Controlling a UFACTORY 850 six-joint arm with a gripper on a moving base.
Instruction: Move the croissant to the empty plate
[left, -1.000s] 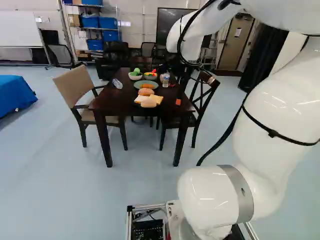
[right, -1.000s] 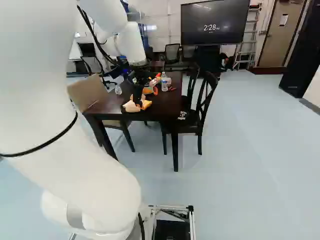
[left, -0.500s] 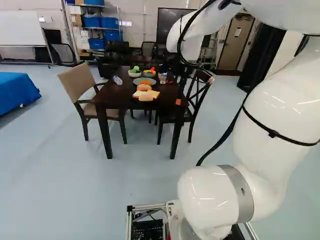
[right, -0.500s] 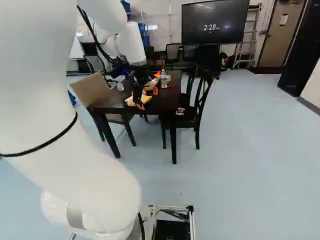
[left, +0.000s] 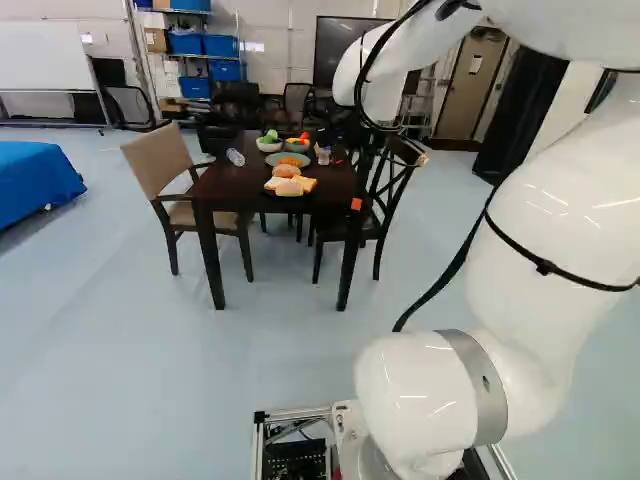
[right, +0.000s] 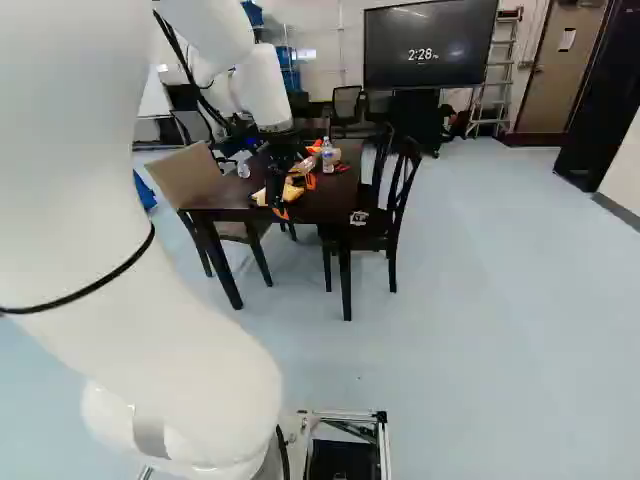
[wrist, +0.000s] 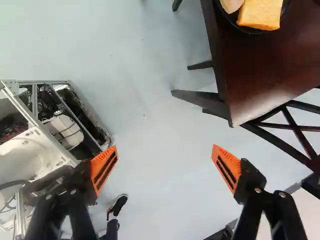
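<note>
My own white arm (left: 545, 220) fills most of the right side of the left base view, bending over toward the top. Past it stands the dark wooden counter (left: 228, 186), above the middle of that view, with the blue-covered piece (left: 35, 180) at the far left edge. The big screen (right: 430, 50) hangs at the upper right of the right base view. A tan-backed armchair (left: 158, 162) sits at the counter's left in the left base view, and a dark chair (right: 372, 238) at its right in the right base view.

I have the end effector (right: 298, 197) left of the middle in the right base view. In the wrist view its orange pads (wrist: 104, 167) stand wide apart, floor (wrist: 162, 160) showing between them, and the counter's corner lies beyond one finger.

On the counter, in the left base view, a round plate (left: 271, 160) carries an orange-brown piece that looks like the croissant (left: 291, 161), though it's too small for me to be sure. Two bowls, one (left: 269, 147) beside the other (left: 297, 148), sit behind it. Nearer me, a dark plate (wrist: 246, 30) holds an orange-yellow bread slice (wrist: 262, 12) and a bun (wrist: 231, 4). A bottle (right: 327, 157) stands upright farther back.
</note>
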